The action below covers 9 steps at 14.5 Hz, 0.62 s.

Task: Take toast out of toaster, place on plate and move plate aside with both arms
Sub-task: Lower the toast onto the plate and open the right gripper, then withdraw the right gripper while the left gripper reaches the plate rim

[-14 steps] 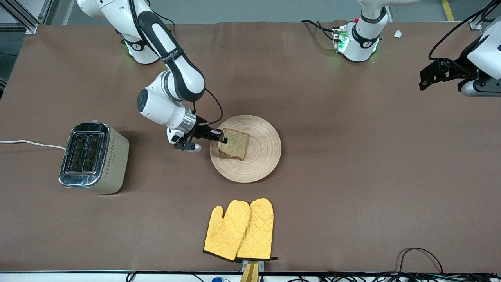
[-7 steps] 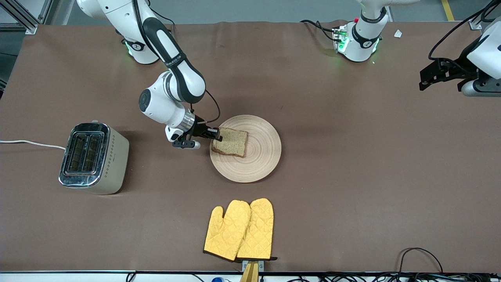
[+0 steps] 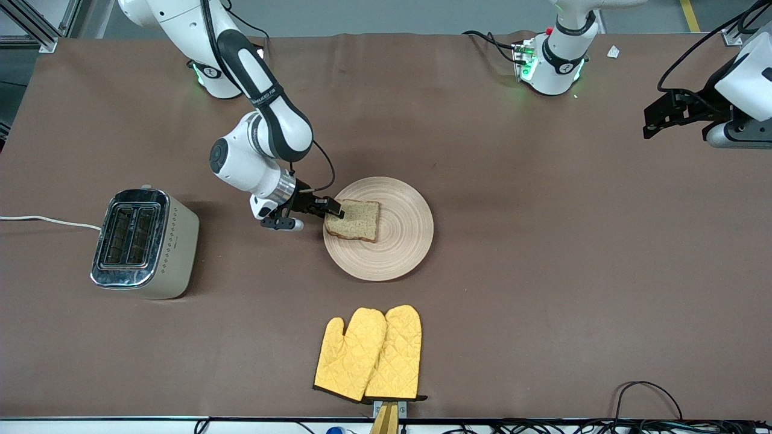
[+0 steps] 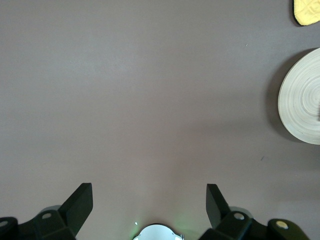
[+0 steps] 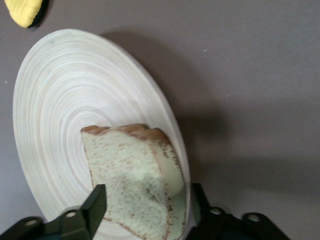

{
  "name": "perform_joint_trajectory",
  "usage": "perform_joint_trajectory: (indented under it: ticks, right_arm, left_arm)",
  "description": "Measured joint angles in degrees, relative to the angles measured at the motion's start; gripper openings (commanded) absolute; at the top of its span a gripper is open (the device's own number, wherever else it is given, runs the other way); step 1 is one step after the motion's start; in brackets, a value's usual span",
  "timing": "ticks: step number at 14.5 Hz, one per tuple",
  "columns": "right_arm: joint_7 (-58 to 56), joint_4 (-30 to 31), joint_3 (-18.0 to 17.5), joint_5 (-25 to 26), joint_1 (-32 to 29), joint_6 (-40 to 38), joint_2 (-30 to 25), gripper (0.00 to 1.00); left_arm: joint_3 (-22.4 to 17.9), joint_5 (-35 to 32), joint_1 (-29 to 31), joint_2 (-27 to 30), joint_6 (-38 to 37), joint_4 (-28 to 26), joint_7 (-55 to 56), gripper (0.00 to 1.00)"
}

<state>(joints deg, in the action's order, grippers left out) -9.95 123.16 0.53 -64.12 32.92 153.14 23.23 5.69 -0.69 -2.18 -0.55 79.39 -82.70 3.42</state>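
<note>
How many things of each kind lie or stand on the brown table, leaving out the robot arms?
Speckled brown square slice of toast: 1
Round light-wood plate: 1
Boxy chrome-topped cream toaster: 1
Yellow quilted oven mitts: 2
Total: 5

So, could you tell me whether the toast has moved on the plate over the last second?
Yes: the toast has dropped flat and shifted toward the plate's toaster-side rim.

The right gripper (image 3: 333, 211) is reaching low with fingers spread; the left gripper (image 4: 149, 205) is waiting, open wide.
</note>
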Motion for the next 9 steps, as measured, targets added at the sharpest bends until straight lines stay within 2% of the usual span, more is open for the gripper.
perform_joint_trajectory:
  ticks: [6,9]
  right_arm:
    - [-1.64,1.57,5.0,1.01,-0.17,-1.2,-1.36,1.0]
    - [-1.78,3.44,7.82,7.5,-0.18,-2.04,-4.48,1.0]
  left_arm:
    - [0.02,0.42,-0.09,-0.02,0.0,0.0,0.0,1.0]
    - [-0.09,5.47,0.03,-0.74,0.0,-0.03,0.07,1.0]
